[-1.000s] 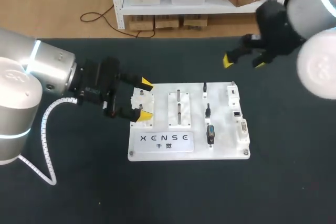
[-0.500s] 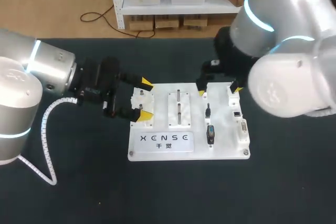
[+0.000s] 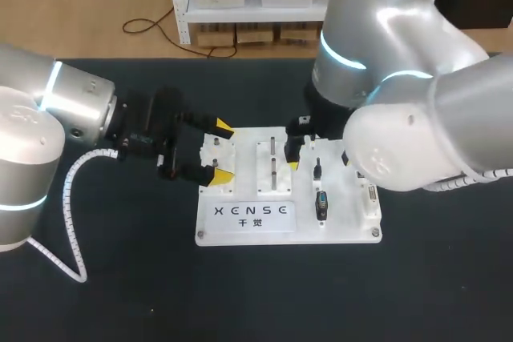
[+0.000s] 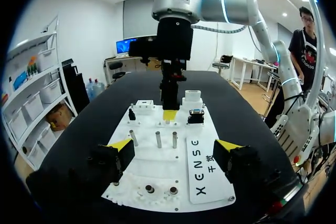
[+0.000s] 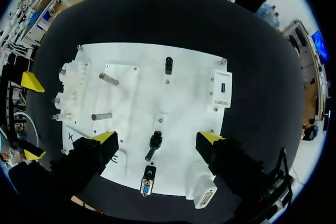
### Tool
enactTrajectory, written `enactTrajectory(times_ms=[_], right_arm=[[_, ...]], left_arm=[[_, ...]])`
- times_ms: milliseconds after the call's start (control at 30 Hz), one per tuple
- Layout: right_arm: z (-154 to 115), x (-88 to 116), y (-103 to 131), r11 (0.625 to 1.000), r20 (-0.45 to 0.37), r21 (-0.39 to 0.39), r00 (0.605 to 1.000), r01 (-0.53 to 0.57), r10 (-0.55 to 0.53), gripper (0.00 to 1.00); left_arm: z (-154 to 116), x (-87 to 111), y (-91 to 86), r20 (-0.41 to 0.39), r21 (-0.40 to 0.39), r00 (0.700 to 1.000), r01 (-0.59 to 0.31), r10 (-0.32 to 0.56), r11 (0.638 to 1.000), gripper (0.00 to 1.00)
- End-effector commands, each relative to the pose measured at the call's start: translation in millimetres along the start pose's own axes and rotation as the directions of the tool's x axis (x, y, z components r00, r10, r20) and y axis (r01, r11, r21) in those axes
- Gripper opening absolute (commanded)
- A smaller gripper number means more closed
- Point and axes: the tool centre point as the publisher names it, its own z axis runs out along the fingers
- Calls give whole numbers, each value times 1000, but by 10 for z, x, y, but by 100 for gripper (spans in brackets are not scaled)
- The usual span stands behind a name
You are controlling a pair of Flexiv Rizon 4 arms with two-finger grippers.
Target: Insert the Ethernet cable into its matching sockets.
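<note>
Black matte bench (image 3: 120, 278) carries a white rectangular plastic connector board (image 3: 345, 222), and dark bench surface shows along all four board edges.

Left jaws: released. The yellow fingertips (image 3: 223, 126) stand wide apart, low at the board's end, with a small white raised block (image 3: 215, 154) between them; no contact can be made out. In the left wrist view the board (image 4: 157, 166) runs straight ahead from between these fingertips (image 4: 119, 145), with upright metal pegs (image 4: 158, 139) just ahead.

Right jaws: released, above the board's middle. In the right wrist view the yellow fingertips (image 5: 104, 137) are well apart, and a small black plug (image 5: 154, 142) lies on the board (image 5: 184, 93) beneath the gap. Ahead of them sits a white socket block (image 5: 221, 87). The same pegs (image 5: 107, 78) are beside the jaws, towards the left arm's yellow tips.

Which of the board's small black parts is the Ethernet one, I cannot tell. The plug (image 3: 317, 170) lies on the board, apart from the sockets.

The head view partly hides the right jaws behind the big silver right arm (image 3: 377, 54). The left wrist view shows that arm (image 4: 173, 30) hanging upright over the board's far half.
</note>
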Motion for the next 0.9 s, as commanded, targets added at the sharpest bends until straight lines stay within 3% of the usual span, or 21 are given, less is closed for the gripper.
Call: enactTrajectory(times_ms=[33, 233, 267, 333, 533, 667, 733, 800, 900], right_arm=[[58, -6, 28, 1000, -11, 14, 1000, -4, 5, 100], [108, 5, 0, 999, -19, 37, 1000, -16, 17, 97], [112, 4, -5, 999, -19, 38, 1000, -16, 17, 88], [125, 2, -11, 999, -20, 36, 1000, -18, 19, 51], [131, -13, -6, 999, -23, 36, 1000, -15, 16, 38], [129, -21, 1, 999, -25, 35, 1000, -7, 7, 25], [129, -22, 2, 999, -27, 33, 1000, -3, 4, 16], [136, -24, 8, 1000, -28, 30, 1000, -1, 2, 0], [136, -25, 11, 1000, -32, 27, 999, 2, -1, 0]], left_arm=[[1, 12, -9, 4, -3, 1000, -2, 2, 1000, 100], [1, 12, -9, 4, -3, 1000, -2, 2, 1000, 100], [1, 12, -9, 4, -3, 1000, -2, 2, 1000, 100], [1, 12, -9, 4, -3, 1000, -2, 2, 1000, 100], [1, 12, -9, 4, -3, 1000, -2, 2, 1000, 100], [1, 12, -9, 4, -3, 1000, -2, 2, 1000, 100], [1, 12, -9, 4, -3, 1000, -2, 2, 1000, 100], [1, 12, -9, 4, -3, 1000, -2, 2, 1000, 100], [1, 12, -9, 4, -3, 1000, -2, 2, 1000, 100]])
